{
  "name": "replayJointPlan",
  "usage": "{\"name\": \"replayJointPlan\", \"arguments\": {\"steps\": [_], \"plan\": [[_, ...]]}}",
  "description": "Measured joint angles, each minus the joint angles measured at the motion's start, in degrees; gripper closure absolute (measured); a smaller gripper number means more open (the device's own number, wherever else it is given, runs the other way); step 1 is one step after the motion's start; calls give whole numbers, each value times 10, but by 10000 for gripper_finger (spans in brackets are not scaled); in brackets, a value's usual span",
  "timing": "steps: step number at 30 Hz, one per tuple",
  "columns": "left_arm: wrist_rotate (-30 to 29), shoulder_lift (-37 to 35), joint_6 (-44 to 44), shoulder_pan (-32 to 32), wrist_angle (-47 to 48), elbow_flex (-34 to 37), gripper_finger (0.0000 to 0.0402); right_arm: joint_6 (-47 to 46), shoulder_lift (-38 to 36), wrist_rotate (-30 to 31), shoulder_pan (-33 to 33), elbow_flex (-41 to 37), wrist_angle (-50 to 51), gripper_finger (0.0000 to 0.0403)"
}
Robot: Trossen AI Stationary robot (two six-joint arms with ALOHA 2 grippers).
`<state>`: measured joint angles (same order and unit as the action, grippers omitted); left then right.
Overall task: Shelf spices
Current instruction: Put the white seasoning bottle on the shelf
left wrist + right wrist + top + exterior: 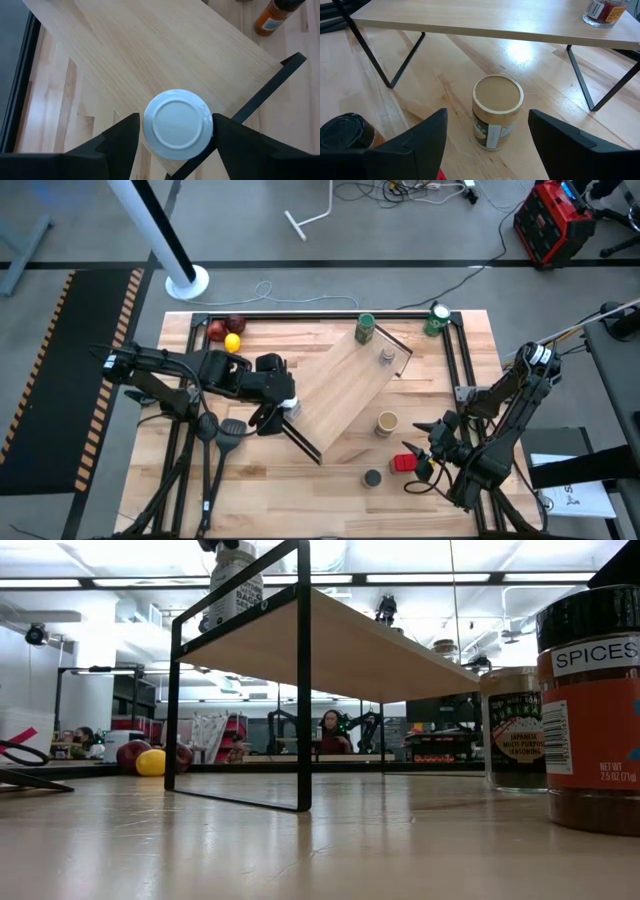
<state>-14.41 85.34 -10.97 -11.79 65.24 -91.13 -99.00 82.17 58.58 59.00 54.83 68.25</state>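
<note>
Shelf (350, 392) runs slantwise across the middle of the surface (330, 490), and we see the left gripper (175, 145) at its near-left end, its fingers spread on either side of the white jar (178, 124); we cannot tell whether they press it. Our right gripper (487, 142) hangs wide near the right edge, with the tan jar (497, 111) ahead of it, untouched, beside the shelf. Green jar (365, 328) and silvery jar (387, 357) stand on the shelf's far end.

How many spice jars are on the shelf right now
3. The green-topped jar and the silvery-topped jar stand at the shelf's far end; the white-topped jar sits at its near-left end between the left gripper's fingers. None looks hidden.
</note>
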Motion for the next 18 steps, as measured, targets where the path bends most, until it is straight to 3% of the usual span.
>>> {"name": "replayJointPlan", "arguments": {"steps": [7,18], "plan": [[0,0,16,0,0,0,182,0,0,0,0,0,0,137],[0,0,32,0,0,1,176,0,0,0,0,0,0,155]]}}
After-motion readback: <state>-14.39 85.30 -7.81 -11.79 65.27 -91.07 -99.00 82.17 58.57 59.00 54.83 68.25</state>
